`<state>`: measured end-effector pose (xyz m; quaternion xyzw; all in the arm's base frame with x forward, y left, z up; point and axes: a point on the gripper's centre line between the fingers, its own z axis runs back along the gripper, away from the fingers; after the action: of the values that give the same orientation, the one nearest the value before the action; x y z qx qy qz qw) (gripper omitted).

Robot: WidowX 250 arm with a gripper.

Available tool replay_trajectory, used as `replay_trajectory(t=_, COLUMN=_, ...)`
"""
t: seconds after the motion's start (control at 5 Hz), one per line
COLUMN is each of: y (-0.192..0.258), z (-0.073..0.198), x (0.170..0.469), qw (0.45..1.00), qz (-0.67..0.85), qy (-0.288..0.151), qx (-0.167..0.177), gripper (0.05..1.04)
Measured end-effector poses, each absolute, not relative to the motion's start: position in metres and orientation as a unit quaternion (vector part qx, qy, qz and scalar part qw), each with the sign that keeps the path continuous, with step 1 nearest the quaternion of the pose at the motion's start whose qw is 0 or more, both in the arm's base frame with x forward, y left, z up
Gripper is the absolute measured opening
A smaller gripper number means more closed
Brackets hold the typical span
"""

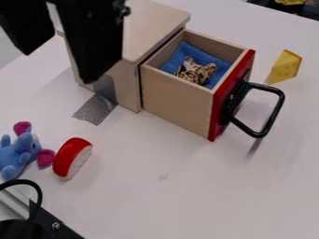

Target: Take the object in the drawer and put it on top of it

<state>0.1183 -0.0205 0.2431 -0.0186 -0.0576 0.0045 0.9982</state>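
The black gripper [59,64] hangs large at the upper left, in front of the wooden box [146,18], its two fingers apart with nothing visible between them. Pulled out toward the right, the wooden drawer [177,105] has a red front and a black handle. Inside it, a leopard-patterned object [196,71] lies on a folded blue cloth [190,53]. Part of the box's top and left side is hidden behind the gripper.
A yellow cheese wedge [285,66] stands right of the drawer. At the left are a blue plush toy [17,154] and a red and white round toy [72,158]. Grey tape [95,108] runs by the box's base. Black equipment [46,221] occupies the lower left corner.
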Motion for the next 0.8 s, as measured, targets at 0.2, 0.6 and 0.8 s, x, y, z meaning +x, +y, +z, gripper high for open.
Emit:
replay_trajectory(t=0.2, y=-0.021, z=0.24, x=0.117, qw=0.999, qz=0.003, qy=-0.052, qx=-0.018, gripper=0.999)
replay_trajectory(t=0.6, y=-0.015, z=0.223, x=0.212, qw=0.999, qz=0.016, qy=-0.026, qx=-0.024, gripper=0.999)
replay_trajectory(t=0.8, y=0.003, z=0.216, x=0.263, qw=0.998, qz=0.021, qy=-0.039, qx=-0.036, gripper=0.999)
